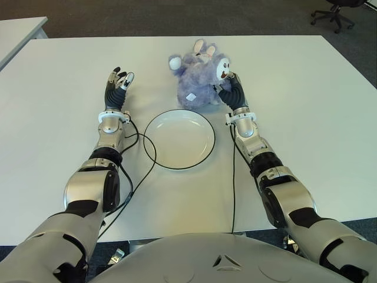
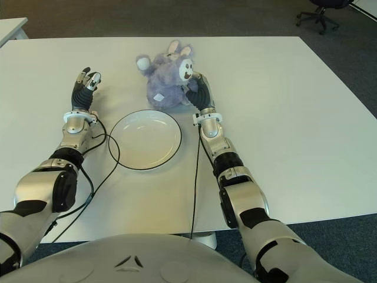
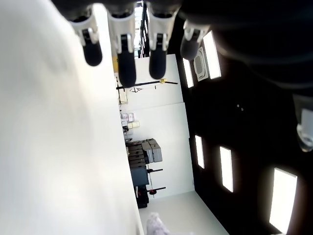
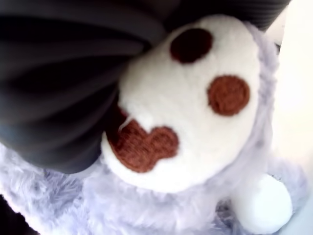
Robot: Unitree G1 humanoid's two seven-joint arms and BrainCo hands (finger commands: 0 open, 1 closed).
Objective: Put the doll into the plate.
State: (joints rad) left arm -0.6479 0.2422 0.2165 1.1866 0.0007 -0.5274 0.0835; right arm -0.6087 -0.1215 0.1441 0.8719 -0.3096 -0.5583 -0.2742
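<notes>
**Doll gripped beside the plate**

A white surface (image 1: 306,106) is seen filling most of the eye views, with dark carpet along the top edge and an office chair (image 1: 334,13) in the upper right corner. At the frame's centre a white plate (image 1: 179,139) with a dark rim is shown, with nothing in it. Just above the plate, in the upper middle, a fluffy lilac doll (image 1: 197,75) with a white foot sole is seen on the surface, outside the plate. The right robot hand (image 1: 228,87) is pressed against the doll's right side, its fingers closed around the plush; in the right wrist view the doll's foot sole is seen tight against the palm. The left robot hand (image 1: 118,82) is shown left of the plate, fingers extended and holding nothing
</notes>
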